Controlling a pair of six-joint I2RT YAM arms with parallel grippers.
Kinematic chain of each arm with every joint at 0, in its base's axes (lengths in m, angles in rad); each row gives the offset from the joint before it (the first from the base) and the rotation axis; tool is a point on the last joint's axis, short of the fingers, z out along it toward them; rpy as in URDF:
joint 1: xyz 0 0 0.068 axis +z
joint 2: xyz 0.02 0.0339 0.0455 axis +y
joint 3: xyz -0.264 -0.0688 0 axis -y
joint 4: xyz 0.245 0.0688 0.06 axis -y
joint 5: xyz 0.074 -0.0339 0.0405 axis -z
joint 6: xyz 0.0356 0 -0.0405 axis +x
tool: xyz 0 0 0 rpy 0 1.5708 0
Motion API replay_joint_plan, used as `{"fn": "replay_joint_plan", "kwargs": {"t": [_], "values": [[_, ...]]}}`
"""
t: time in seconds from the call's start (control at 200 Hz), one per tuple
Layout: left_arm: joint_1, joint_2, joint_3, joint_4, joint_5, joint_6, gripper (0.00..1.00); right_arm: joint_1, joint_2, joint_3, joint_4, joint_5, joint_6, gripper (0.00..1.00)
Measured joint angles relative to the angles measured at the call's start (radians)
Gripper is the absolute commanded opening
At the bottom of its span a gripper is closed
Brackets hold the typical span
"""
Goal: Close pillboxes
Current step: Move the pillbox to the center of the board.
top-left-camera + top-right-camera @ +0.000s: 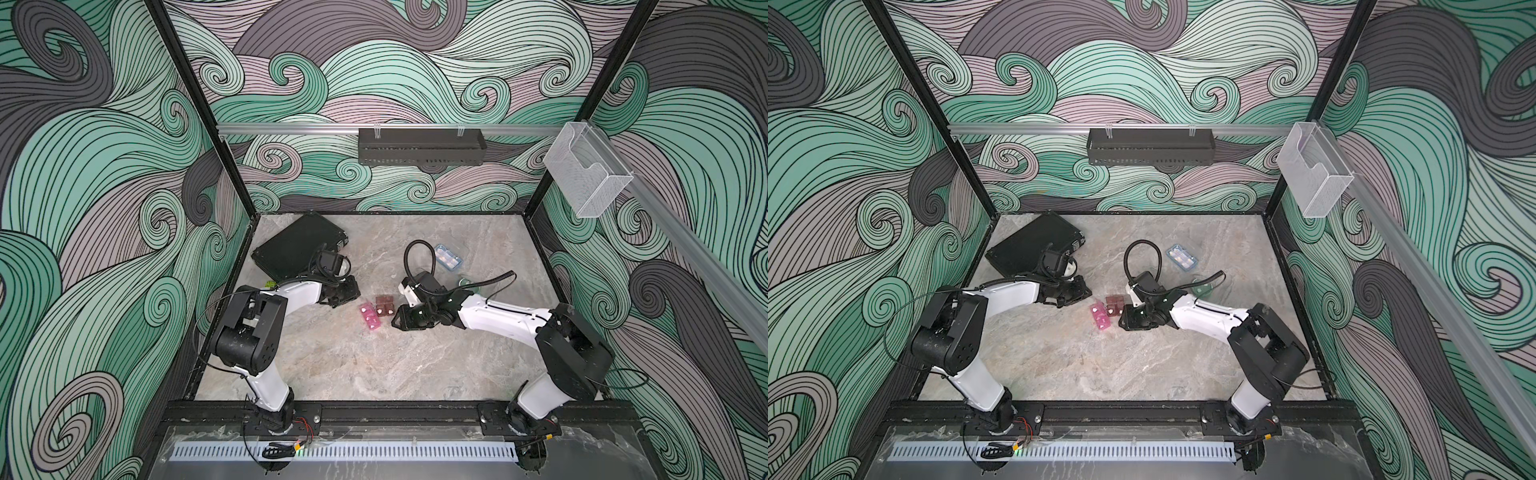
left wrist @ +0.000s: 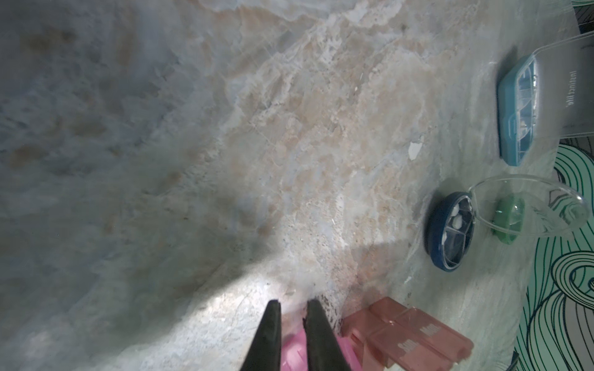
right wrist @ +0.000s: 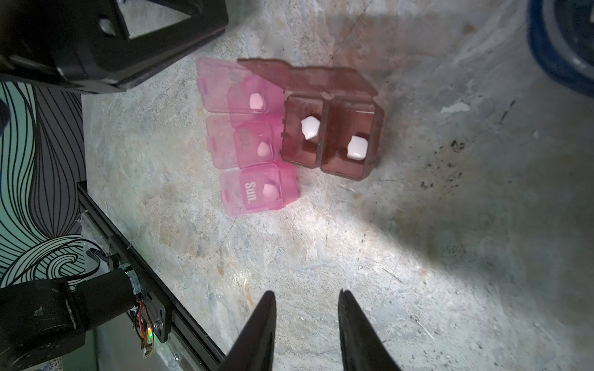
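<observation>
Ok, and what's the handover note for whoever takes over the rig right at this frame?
Left hand: narrowly open, empty, tips at the pink strip.
Right hand: open, empty, short of the brown block.
Pink and brown lie side by side, centre; dark-blue round, green round, light-blue box farther back, toward the right arm's side.
Done: nothing clearly shut.
Left: brown, dark-blue, light-blue lids stand open; pink lids look unlatched; green unclear.

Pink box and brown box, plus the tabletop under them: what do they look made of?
Pink box: probably translucent glossy plastic; white tablets show through it. Brown box: probably the same plastic, darker tint, with thin moulded walls. Tabletop: veined stone look, dull finish; real stone or a print, I cannot tell.
</observation>
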Motion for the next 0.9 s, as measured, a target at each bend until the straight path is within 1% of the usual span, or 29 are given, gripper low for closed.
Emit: {"fn": "replay_joint_plan", "kwargs": {"t": [0.285,0.505,0.726,0.831,0.896], "values": [[-0.008,0.008,-0.045,0.036,0.029,-0.004,0.15,-0.026,-0.034,-0.007,-0.001,-0.007,-0.007,0.37],[-0.052,0.0,-0.079,0.049,0.033,-0.015,0.15,-0.048,-0.101,-0.026,-0.006,-0.007,-0.018,0.38],[-0.097,-0.095,-0.183,0.055,0.018,-0.074,0.14,-0.086,-0.137,-0.056,-0.032,-0.014,-0.037,0.38],[-0.146,-0.164,-0.256,0.069,0.001,-0.129,0.14,-0.108,-0.137,-0.063,-0.037,-0.019,-0.046,0.38],[-0.186,-0.202,-0.293,0.072,-0.014,-0.161,0.17,-0.119,-0.137,-0.067,-0.04,-0.029,-0.05,0.4]]}}
